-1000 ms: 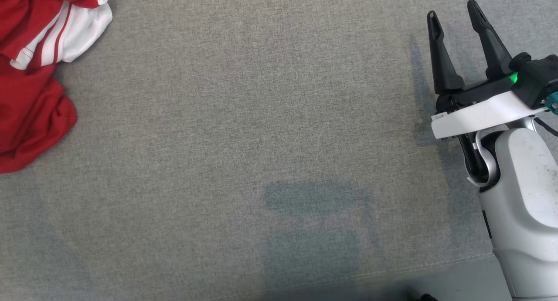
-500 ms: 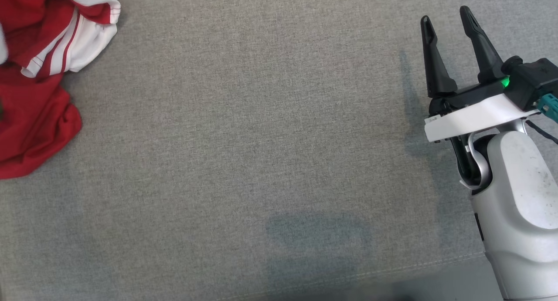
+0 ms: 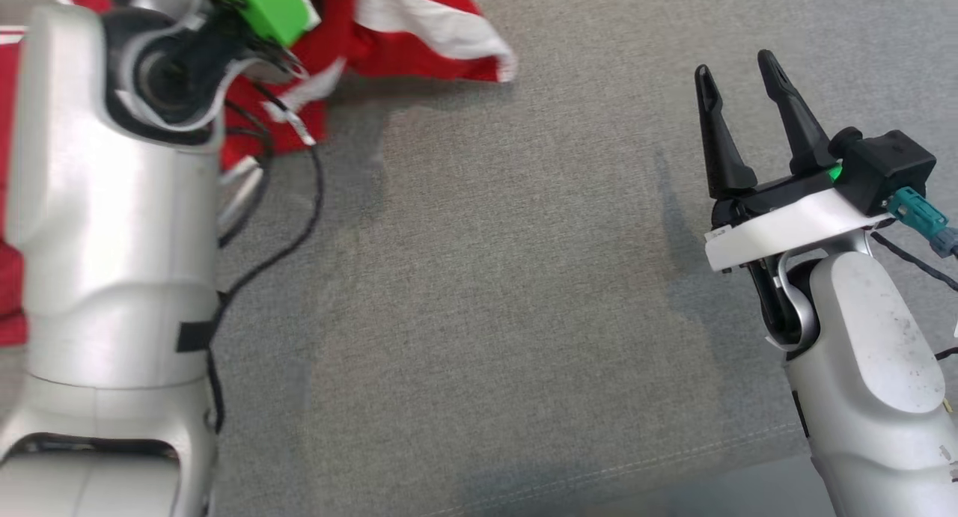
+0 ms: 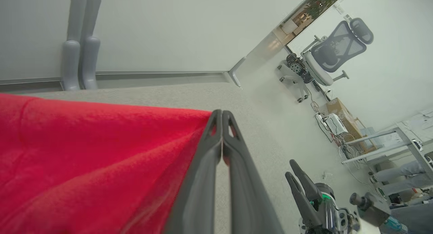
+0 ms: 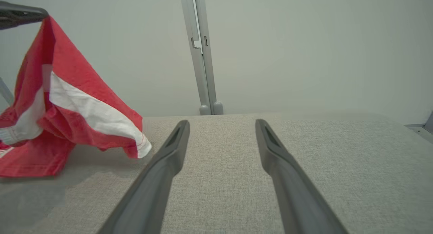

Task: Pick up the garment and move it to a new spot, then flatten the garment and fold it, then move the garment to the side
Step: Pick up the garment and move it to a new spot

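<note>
- My left gripper (image 4: 222, 116): both fingers pressed together and clenched on the top edge of the garment (image 4: 84, 152), a red cloth with white bands.
- Garment, head view: it lies at the upper left of the grey fabric tabletop (image 3: 486, 277), partly behind my pale left forearm (image 3: 105, 225), with one white-banded corner spread out toward the middle.
- Garment, right wrist view: it hangs as a peak from the pinched edge. Its lower red folds reach the tabletop at the left, and a white-hemmed corner droops just above the surface, with a shadow beneath.
- My right gripper (image 3: 737, 66): released, its two dark fingers standing wide apart with nothing between them. It is over bare tabletop at the right, well apart from the garment.
- Background, right wrist view: a pale wall with a grey upright post (image 5: 201, 58) behind the far edge of the tabletop.
- Background, left wrist view: an office chair (image 4: 335, 54) on the floor beyond the tabletop.
</note>
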Robot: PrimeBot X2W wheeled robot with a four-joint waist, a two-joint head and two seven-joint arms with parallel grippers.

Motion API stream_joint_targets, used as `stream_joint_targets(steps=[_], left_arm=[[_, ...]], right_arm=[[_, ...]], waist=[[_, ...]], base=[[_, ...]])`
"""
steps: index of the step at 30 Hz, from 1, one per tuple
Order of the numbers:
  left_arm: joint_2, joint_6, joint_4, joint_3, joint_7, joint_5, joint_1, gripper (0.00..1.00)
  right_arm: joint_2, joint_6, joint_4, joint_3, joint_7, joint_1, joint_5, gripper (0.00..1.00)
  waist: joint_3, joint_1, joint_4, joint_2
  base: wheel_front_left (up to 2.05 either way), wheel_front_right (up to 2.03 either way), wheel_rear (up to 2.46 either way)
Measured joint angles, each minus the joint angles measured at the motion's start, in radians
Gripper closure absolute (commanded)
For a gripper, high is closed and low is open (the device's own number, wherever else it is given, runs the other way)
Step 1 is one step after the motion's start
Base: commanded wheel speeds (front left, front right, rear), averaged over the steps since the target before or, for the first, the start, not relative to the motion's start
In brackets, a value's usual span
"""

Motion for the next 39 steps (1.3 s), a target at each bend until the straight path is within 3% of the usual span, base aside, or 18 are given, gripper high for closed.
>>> stream_joint_targets(steps=[5,15,20,23,29,34,35,36,38,39], left_arm=[[-0.052,0.0,-0.044,-0.048,0.041,-0.069,0.038,1.0],[0.017,0.012,-0.11,-0.154,0.075,-0.181,0.239,1.0],[0.022,0.014,-0.1,-0.216,0.027,-0.105,0.336,1.0],[0.035,0.013,-0.067,-0.256,-0.018,0.033,0.354,1.0],[0.16,0.029,0.009,-0.238,-0.114,0.193,0.353,1.0],[0.164,0.038,0.047,-0.239,-0.18,0.239,0.34,1.0],[0.163,0.039,0.055,-0.236,-0.194,0.246,0.332,0.8],[0.162,0.046,0.062,-0.234,-0.206,0.253,0.323,0.67],[0.156,0.049,0.078,-0.23,-0.232,0.266,0.308,0.66],[0.149,0.056,0.091,-0.226,-0.245,0.268,0.305,0.58]], right_arm=[[0.011,0.0,0.001,0.002,0.0,0.018,0.003,0.0],[0.019,0.0,0.005,-0.008,0.0,0.088,0.02,0.0],[0.02,0.0,0.005,-0.016,0.0,0.133,0.031,0.0],[0.024,0.0,0.002,-0.007,0.0,0.14,0.037,0.0],[0.026,0.0,0.0,0.003,0.0,0.158,0.037,0.0],[0.027,0.0,0.0,-0.014,0.0,0.189,0.036,0.0],[0.028,0.0,0.0,-0.014,0.0,0.192,0.036,0.0],[0.029,0.0,0.0,-0.014,0.0,0.195,0.035,0.0],[0.03,0.0,0.001,-0.011,0.0,0.2,0.034,0.0],[0.03,0.0,0.001,-0.007,0.0,0.2,0.033,0.0]], waist=[[-0.027,0.0,-0.035,0.0],[-0.081,0.0,-0.141,0.0],[-0.099,0.0,-0.189,0.0],[-0.1,-0.0001,-0.213,0.0],[-0.092,0.0,-0.249,0.0],[-0.092,0.0,-0.255,0.0],[-0.094,0.0,-0.254,0.0],[-0.096,0.0,-0.252,0.0],[-0.101,0.0,-0.249,0.0],[-0.104,0.0,-0.247,0.0]], base=[[0.0,0.0,0.0],[0.0,0.0,0.0],[0.0,0.0,0.0],[0.0,0.0,0.0],[0.0,0.0,0.0],[0.0,0.0,0.0],[0.0,0.0,0.0],[0.0,0.0,0.0],[0.0,0.0,0.0],[0.0,0.0,0.0]])
